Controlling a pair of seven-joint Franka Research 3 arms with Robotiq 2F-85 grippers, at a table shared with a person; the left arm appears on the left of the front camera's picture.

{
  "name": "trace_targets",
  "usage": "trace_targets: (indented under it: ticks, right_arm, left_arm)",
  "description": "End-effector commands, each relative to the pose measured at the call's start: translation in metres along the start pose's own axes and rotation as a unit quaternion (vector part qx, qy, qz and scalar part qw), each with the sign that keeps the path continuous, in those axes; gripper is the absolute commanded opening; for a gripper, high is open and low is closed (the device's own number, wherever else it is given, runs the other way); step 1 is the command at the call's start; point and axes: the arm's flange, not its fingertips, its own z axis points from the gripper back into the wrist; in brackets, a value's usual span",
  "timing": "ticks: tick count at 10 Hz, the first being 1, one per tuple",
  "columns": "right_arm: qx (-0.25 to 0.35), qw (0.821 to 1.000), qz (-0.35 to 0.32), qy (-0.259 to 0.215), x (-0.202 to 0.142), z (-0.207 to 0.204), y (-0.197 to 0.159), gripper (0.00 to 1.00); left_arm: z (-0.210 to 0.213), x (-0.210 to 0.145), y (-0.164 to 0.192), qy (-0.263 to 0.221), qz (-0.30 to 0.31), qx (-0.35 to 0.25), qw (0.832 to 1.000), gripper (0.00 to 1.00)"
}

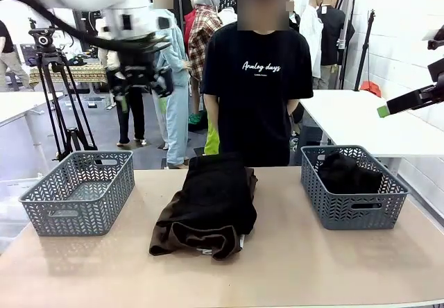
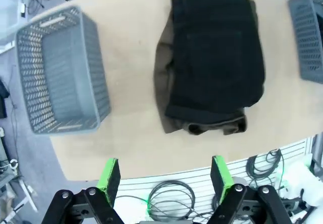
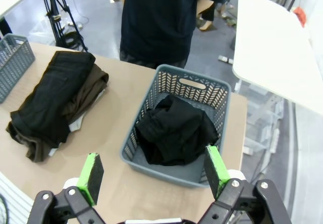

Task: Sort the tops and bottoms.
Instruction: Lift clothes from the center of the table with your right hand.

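The bottoms lie piled at the table's middle: a folded black garment (image 1: 215, 193) on top of a dark brown one (image 1: 198, 238). The same black garment (image 2: 217, 52) and brown one (image 2: 214, 126) appear in the left wrist view. A sliver of light grey cloth (image 3: 75, 126) peeks from under the pile; I cannot tell if it is the tops. My left gripper (image 1: 139, 79) hangs open high above the table's left, its fingers (image 2: 108, 176) empty. My right gripper (image 3: 153, 171) is open and empty above the right basket (image 3: 151, 108), its green pad (image 1: 383, 111) at the far right.
An empty grey mesh basket (image 1: 76, 214) stands at the table's left. The right basket (image 1: 350, 214) holds a crumpled black garment (image 1: 347, 173). A person in a black T-shirt (image 1: 257, 79) stands at the far edge behind the pile. Bare tabletop surrounds the pile.
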Motion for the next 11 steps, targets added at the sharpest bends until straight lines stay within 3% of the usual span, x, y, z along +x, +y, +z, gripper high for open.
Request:
trace_targets:
  ticks: [1, 3, 4, 7, 8, 11]
  right_arm:
    - [-0.002, 1.0, 0.003, 0.001, 0.0, -0.001, 0.001, 1.0]
    - [-0.002, 1.0, 0.003, 0.001, 0.0, -0.001, 0.001, 1.0]
    - [-0.002, 1.0, 0.003, 0.001, 0.0, -0.001, 0.001, 1.0]
    - [-0.002, 1.0, 0.003, 0.001, 0.0, -0.001, 0.001, 1.0]
    - [-0.002, 1.0, 0.003, 0.001, 0.0, -0.001, 0.001, 1.0]
    - [-0.002, 1.0, 0.003, 0.001, 0.0, -0.001, 0.001, 1.0]
  left_arm:
    - [-0.054, -0.099, 0.037, -0.044, -0.015, -0.044, 0.998, 0.93]
    - [-0.065, -0.111, 0.033, -0.056, 0.003, -0.089, 0.994, 0.93]
    - [-0.027, -0.067, 0.032, -0.027, 0.001, -0.026, 0.999, 0.93]
    - [-0.027, -0.067, 0.032, -0.027, 0.001, -0.026, 0.999, 0.93]
    - [-0.038, -0.083, 0.032, -0.036, 0.01, -0.038, 0.999, 0.93]
    - [-0.052, -0.102, 0.065, -0.053, -0.102, -0.127, 0.985, 0.93]
